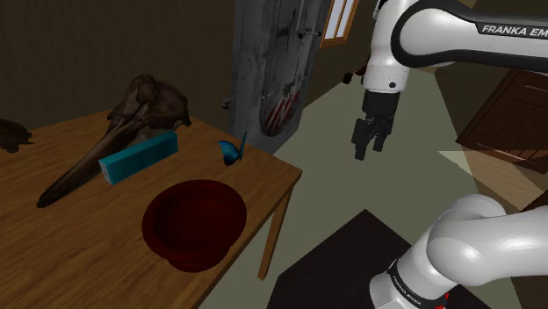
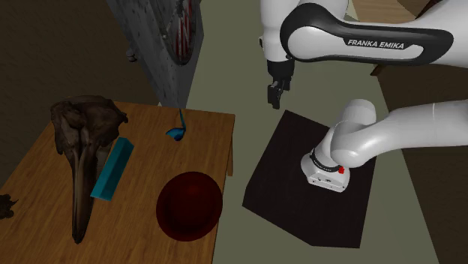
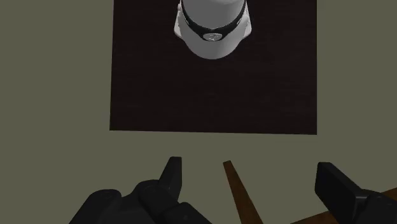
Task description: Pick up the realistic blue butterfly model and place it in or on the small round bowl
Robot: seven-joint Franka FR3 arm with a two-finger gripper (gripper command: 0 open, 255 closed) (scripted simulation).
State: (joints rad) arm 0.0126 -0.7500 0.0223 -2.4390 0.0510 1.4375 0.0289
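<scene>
Shoulder view: the tool [image 1: 370, 147] is seen spread wide and empty, hung over the floor [image 1: 329, 140], well apart from the blue butterfly [image 1: 231, 149] on the tabletop [image 1: 53, 237].

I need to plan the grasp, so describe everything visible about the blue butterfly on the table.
The butterfly is small and bright blue with darker parts; its material is unclear. Its wings stand raised, not spread flat. It rests on the wooden table near one edge, apart from the teal box and the dark red bowl. Only the table touches it.
</scene>
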